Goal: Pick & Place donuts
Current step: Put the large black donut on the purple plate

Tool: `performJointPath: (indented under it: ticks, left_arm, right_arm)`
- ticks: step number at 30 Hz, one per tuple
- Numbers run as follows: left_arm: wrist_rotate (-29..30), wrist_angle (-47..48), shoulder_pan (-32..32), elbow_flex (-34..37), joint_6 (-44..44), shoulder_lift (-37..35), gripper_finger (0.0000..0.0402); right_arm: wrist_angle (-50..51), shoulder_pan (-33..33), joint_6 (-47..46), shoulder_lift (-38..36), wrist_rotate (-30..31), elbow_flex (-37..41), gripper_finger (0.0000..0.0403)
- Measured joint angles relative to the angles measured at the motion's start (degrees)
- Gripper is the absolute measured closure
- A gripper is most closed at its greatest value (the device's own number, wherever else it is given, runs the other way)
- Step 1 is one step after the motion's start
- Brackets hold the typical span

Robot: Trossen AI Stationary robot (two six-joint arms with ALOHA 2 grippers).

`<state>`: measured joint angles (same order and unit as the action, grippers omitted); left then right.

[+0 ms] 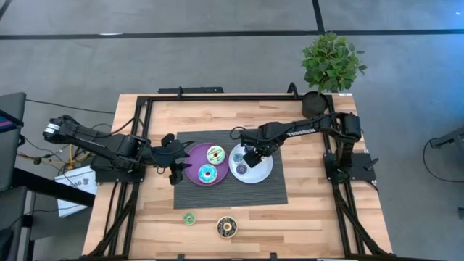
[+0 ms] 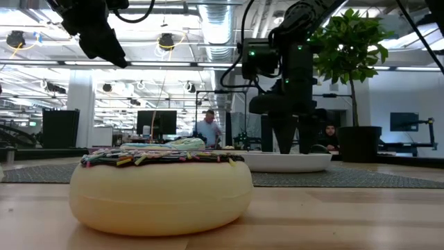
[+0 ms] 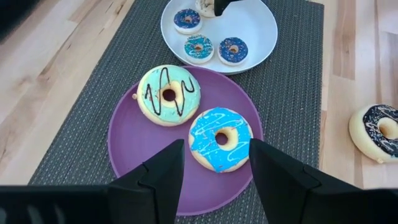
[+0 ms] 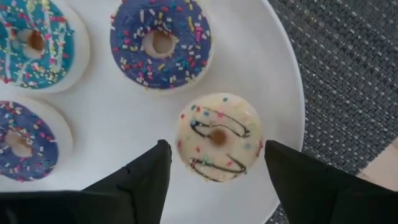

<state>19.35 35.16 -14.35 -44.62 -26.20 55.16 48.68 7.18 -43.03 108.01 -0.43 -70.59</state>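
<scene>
Cream donut on the white plate, between my spread right fingers, clear of both.

My right gripper [image 4: 214,165] stands wide, gripping nothing; the cream donut [image 4: 217,137] lies flat on the white plate [image 4: 124,118] near its rim. Farther off, my left gripper [image 3: 214,171], part-open and empty, hovers nearer the cyan donut [image 3: 221,138] on the purple plate [image 3: 127,134].

In the high view the right gripper [image 1: 253,157] covers part of the white plate [image 1: 262,172], so the cream donut [image 4: 217,137] is not visible there. The small green donut [image 1: 189,218] on the bare wood is too small to read its decoration. In the left wrist view the dark donut [image 3: 379,129] is cut by the picture's edge. In the low view a big cream donut [image 2: 161,187] hides most of the table behind it, and the purple plate [image 1: 194,174] cannot be distinguished there.
</scene>
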Motion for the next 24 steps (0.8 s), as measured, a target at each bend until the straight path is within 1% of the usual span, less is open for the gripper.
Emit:
performJointPath:
  ticks: [7, 24]
  left_arm:
    - [-0.02, 0.00, -0.02, 0.00, 0.00, 0.00, 0.0229]
    - [0.00, 0.02, -0.02, 0.02, 0.42, 0.00, 0.0229]
  right_arm:
    - [0.20, -0.60, -1.12, 0.00, -1.12, 0.02, 0.0152]
    - [0.58, -1.09, -2.37, 0.00, -1.06, 0.04, 0.0152]
